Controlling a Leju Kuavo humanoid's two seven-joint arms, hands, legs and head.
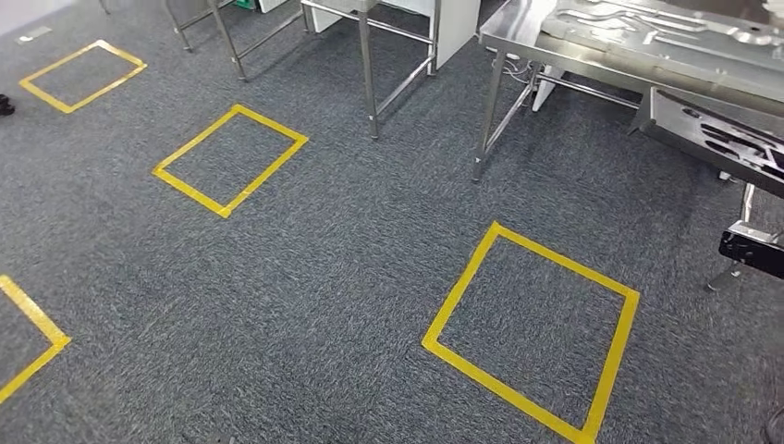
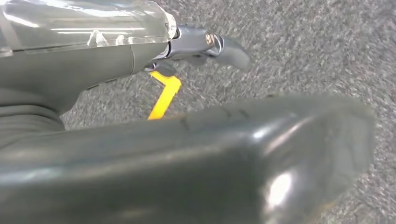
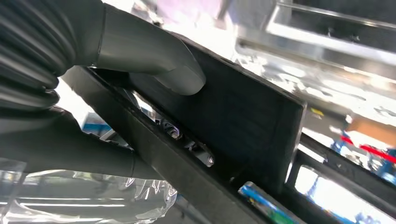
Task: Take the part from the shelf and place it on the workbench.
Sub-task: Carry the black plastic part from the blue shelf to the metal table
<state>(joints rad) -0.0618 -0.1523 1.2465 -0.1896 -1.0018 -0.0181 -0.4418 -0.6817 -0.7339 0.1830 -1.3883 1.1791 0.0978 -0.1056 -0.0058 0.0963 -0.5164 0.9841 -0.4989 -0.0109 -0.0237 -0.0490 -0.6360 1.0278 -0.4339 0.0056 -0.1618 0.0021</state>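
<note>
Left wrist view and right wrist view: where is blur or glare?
Left wrist view: the left hand close to the lens is blurred, the carpet sharper. Right wrist view: the background is overexposed and smeared; the right hand holding the black part is clearer.

The left hand [image 2: 140, 51] is made of smooth dark grey plastic, wrapped partly in clear film, with one silver screw at a finger. The right hand [image 3: 93, 60] has a grey ribbed cover, a thick grey thumb and clear film below.
</note>
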